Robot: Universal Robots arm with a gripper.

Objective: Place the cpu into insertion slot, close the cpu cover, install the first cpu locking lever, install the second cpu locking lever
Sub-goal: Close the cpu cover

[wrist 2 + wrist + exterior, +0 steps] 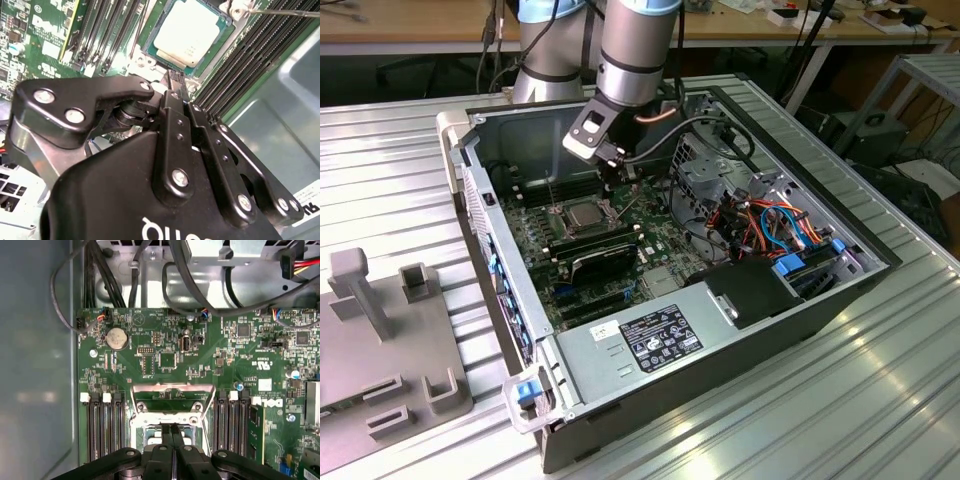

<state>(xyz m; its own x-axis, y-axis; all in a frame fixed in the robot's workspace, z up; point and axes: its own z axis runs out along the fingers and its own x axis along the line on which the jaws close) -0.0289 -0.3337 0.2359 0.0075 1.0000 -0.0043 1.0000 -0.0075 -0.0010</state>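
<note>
The cpu (189,31), a flat square chip with a dull silver top, lies in the insertion slot (150,49) on the green board, its top uncovered. It also shows in the exterior view as the cpu (585,212). The cpu cover (172,399), a silvery frame with a cut-out centre, stands swung open beyond the slot. My gripper (173,432) hangs just above the slot's edge near the cover, fingers (175,95) pressed together with nothing between them. In the exterior view my gripper (610,178) is over the cpu's far side. A thin locking lever (285,13) sticks out beside the slot.
Long black memory slots (102,430) flank the socket on both sides. A drive cage (705,165) with bundled cables (775,225) stands at the exterior view's right, a power supply (650,335) at the front. Case walls (480,190) enclose the board.
</note>
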